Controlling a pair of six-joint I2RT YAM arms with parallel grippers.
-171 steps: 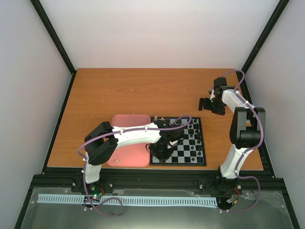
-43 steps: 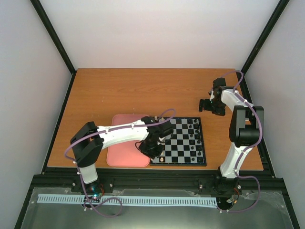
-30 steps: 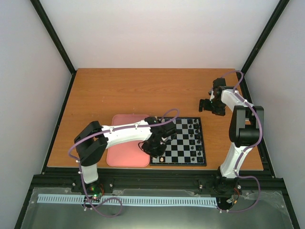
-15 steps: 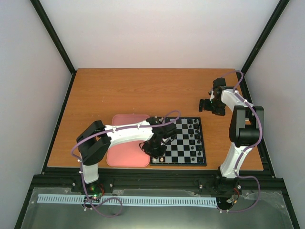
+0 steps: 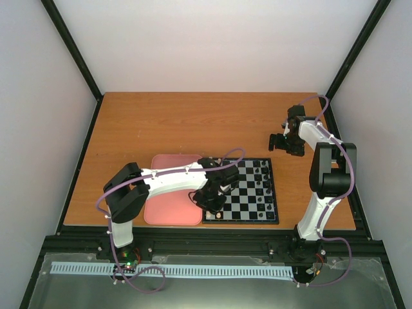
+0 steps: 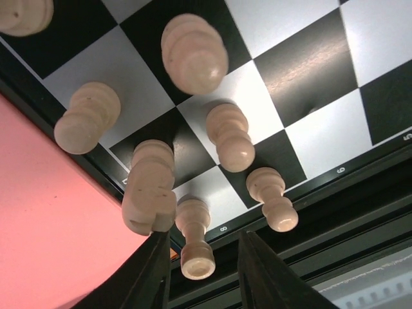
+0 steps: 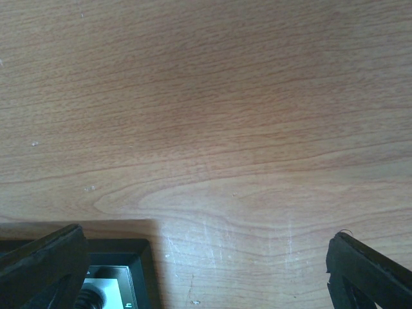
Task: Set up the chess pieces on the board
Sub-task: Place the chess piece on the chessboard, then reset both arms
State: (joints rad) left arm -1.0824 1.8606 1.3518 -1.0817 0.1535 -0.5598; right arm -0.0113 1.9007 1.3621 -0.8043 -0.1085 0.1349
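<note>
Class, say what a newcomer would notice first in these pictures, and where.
The black-and-grey board sits at the table's near edge, beside a pink tray. The left claw hangs over the board's near-left corner, where cream chess pieces cluster. The right claw hangs open over bare wood, beyond the board.

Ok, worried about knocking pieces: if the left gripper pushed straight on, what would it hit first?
Likely the rook between the left gripper's jaws, then the board under it; depth is unclear.

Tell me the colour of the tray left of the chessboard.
Plain salmon pink; the tray shows best in the top external view.
</note>
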